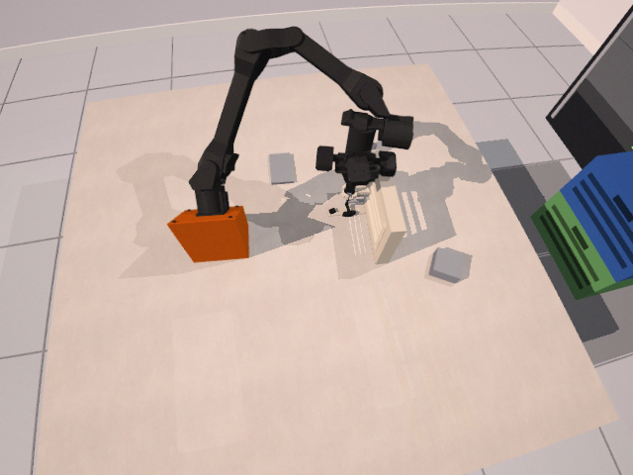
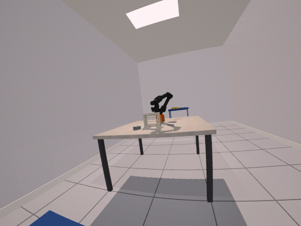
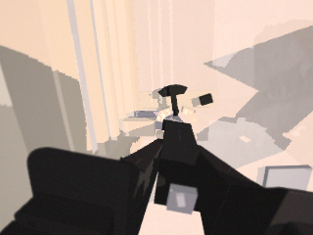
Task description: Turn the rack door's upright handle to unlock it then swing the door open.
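Observation:
The cream rack frame (image 1: pixel 395 212) (image 2: pixel 159 119) stands upright on the table (image 1: pixel 255 368) (image 2: pixel 184 133); its barred side fills the left of the wrist view. My gripper (image 1: pixel 349 191) (image 3: pixel 177 147) points down at the rack's near left side and is shut on the black upright handle (image 3: pixel 179 133). The fingers press on both sides of it, below a small black T-shaped piece (image 3: pixel 174 91) (image 1: pixel 348 212). The gripper body and fingers hide most of the door's handle end, so the door's exact angle and the handle's turn cannot be told.
A flat grey block (image 1: pixel 282 168) lies left of the gripper, and another grey block (image 1: pixel 449 264) (image 2: pixel 137 127) lies beyond the rack. The orange arm base (image 1: pixel 212 237) (image 2: pixel 162 118) stands at the left. Blue and green bins (image 1: pixel 603 204) stand past the table's right edge.

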Tool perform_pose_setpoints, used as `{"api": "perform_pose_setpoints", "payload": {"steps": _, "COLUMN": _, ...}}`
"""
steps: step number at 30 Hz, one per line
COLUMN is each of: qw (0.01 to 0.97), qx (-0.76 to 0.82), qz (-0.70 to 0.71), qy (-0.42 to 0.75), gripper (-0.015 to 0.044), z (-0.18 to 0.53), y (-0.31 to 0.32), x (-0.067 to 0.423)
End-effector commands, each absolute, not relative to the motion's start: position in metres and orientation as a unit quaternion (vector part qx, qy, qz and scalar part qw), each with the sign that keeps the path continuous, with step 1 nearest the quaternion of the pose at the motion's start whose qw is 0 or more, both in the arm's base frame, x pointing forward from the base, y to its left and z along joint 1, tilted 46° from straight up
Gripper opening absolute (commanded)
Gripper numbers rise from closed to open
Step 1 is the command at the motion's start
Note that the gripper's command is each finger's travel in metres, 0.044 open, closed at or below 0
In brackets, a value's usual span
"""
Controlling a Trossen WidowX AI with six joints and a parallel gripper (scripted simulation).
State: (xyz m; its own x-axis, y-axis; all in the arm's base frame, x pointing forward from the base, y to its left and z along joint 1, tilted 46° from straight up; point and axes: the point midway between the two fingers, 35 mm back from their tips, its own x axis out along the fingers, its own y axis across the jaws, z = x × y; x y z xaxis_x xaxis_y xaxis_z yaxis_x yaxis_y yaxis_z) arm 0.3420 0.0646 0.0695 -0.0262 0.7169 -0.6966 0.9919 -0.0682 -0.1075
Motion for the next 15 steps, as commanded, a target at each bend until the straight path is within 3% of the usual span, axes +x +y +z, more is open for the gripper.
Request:
{"api": "perform_pose_setpoints", "payload": {"steps": 1, "qw": 0.221, "qx": 0.662, "qz": -0.312, "qy": 0.645, "gripper": 0.0033, "z": 0.0693, "y": 0.0643, "x": 0.3421}}
{"api": "perform_pose_setpoints", "payload": {"steps": 15, "qw": 0.268, "qx": 0.644, "qz": -0.264, "qy": 0.666, "gripper": 0.0015, "z": 0.0674, "y": 0.0622, "x": 0.336}}
